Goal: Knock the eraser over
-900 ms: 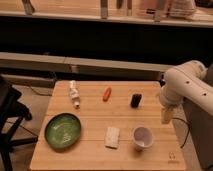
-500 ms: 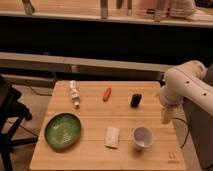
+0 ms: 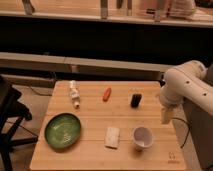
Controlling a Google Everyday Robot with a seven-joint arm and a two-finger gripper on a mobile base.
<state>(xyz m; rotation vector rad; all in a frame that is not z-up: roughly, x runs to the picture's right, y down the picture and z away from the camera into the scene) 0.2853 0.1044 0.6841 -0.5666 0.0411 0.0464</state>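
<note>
A small black eraser (image 3: 136, 100) stands upright on the wooden table (image 3: 95, 120), right of centre toward the back. My white arm comes in from the right. My gripper (image 3: 166, 114) hangs at the table's right edge, right of the eraser and a little nearer the front, apart from it. Nothing shows in the gripper.
A green plate (image 3: 63, 130) sits front left. A white bottle (image 3: 74, 93) lies at back left. A small red-orange object (image 3: 106, 94) lies left of the eraser. A white flat block (image 3: 112, 137) and a white cup (image 3: 143, 137) sit near the front.
</note>
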